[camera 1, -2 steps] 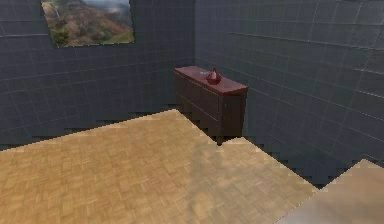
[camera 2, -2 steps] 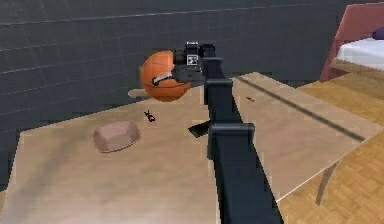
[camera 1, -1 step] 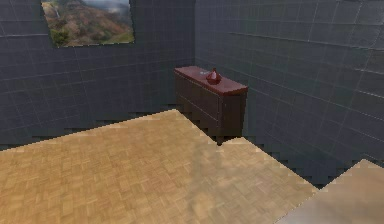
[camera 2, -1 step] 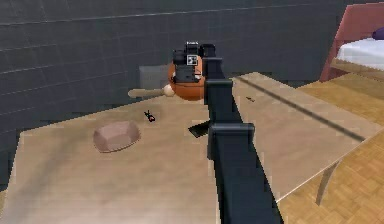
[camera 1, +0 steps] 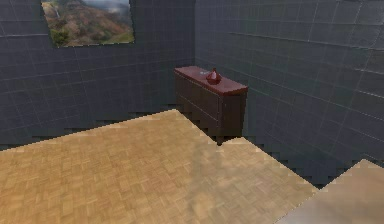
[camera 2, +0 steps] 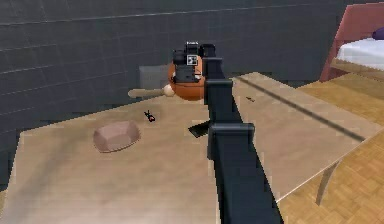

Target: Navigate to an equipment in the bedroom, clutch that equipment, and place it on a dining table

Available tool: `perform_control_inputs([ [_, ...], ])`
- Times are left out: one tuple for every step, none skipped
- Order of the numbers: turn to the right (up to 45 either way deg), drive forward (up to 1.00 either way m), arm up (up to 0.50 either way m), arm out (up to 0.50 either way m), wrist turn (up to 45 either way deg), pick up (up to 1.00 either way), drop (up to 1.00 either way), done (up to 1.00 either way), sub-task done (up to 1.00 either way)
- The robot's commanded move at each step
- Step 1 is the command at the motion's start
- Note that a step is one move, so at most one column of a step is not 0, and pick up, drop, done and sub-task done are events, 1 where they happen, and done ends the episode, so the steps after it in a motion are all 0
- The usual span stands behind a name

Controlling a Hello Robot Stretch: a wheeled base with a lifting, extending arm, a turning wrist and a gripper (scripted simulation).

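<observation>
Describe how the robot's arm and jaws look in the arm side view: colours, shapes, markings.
The arm is a dark, near-black bar of square section, built in stepped, blocky segments. At its far end sit small white squares with black marks. The body of the jaws beside them is dark too; the fingers are too small to describe.

Light is recorded as soft and even in the forward view. Dresser (camera 1: 205, 105) top is lit brighter than its front: light taken as from above. Tiled walls (camera 1: 290, 60) behind the dresser are seen dim; wood floor (camera 1: 120, 170) before it is brightly lit.
</observation>
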Motion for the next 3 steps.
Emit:
perform_control_inputs([
  [0.0,0.00,0.00,0.00,0.0,0.00,1.00,0.00,0.00],
  [0.0,0.00,0.02,0.00,0.0,0.00,0.00,0.00,0.00],
  [0.0,0.00,0.00,-0.08,0.0,0.00,0.00,0.00,0.00],
])
